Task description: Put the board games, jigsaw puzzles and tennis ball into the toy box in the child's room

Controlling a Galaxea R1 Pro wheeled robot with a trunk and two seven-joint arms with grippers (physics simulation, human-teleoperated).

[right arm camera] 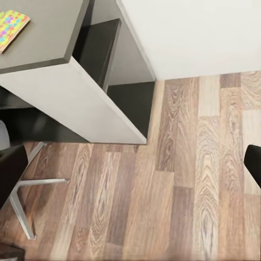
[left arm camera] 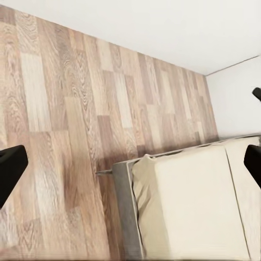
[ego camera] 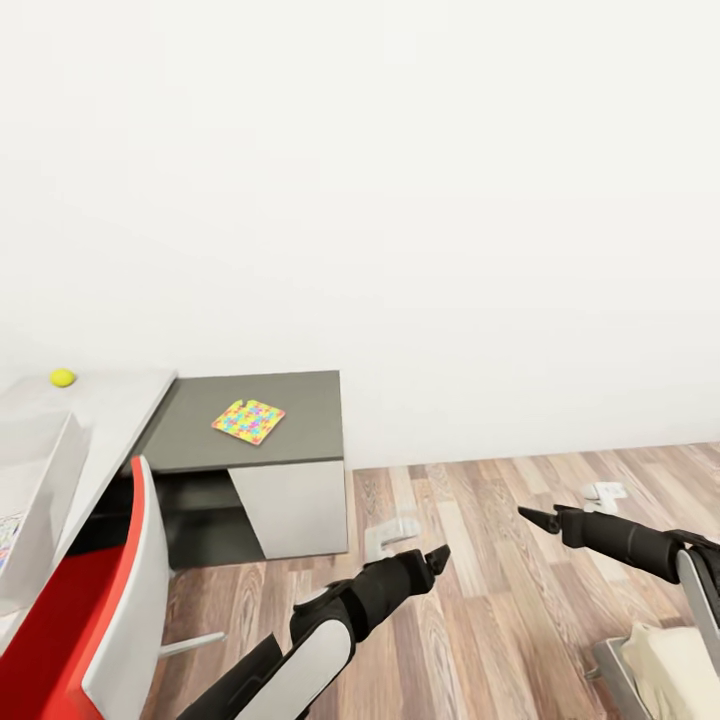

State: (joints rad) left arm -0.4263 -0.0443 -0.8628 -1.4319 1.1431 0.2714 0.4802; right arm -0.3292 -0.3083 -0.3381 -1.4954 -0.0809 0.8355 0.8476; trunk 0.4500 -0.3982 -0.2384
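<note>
On the dark grey desk section (ego camera: 300,400) we see one jigsaw puzzle (ego camera: 248,421) lying flat; the tennis ball (ego camera: 62,377) sits on the light top, beyond the toy box (ego camera: 45,470). Our left gripper (ego camera: 438,556) and right gripper (ego camera: 535,517) hang empty over the floor, fingers spread.
</note>
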